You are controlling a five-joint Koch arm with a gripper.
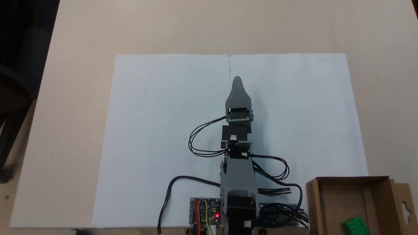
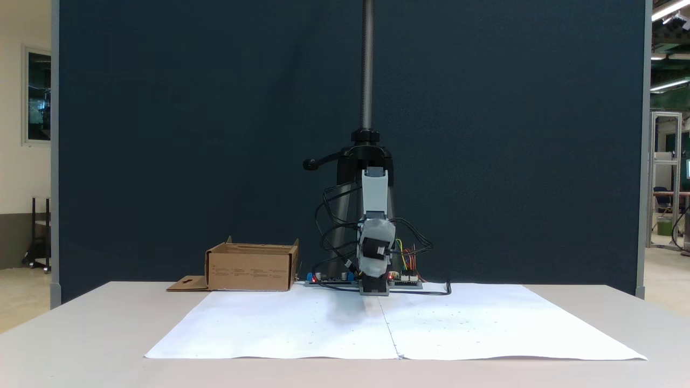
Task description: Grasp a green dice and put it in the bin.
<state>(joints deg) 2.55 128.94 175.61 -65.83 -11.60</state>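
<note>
Tabletop (image 1: 75,98) carrying white paper (image 1: 156,137) | pincer (image 1: 237,81) resting mid-sheet, jaws stacked, grip unreadable | green dice (image 1: 355,226) lying inside bin (image 1: 313,202) | risk: cables (image 1: 202,137) snagging, bin getting bumped during arm swings

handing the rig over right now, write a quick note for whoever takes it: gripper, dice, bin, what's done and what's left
Gripper: stretched out low over the white paper, near its middle seam. Its jaws lie one over the other from above, so open or shut cannot be told; nothing green shows at it.
Green dice: already inside the bin, near the lower edge of the top-down fixed view.
Bin: standing by the arm's base, flap folded outward; seen left of the arm from the front fixed view.
Done: the dice is in the bin.
Left: nothing for this dice. No other dice is visible on the paper.
</note>
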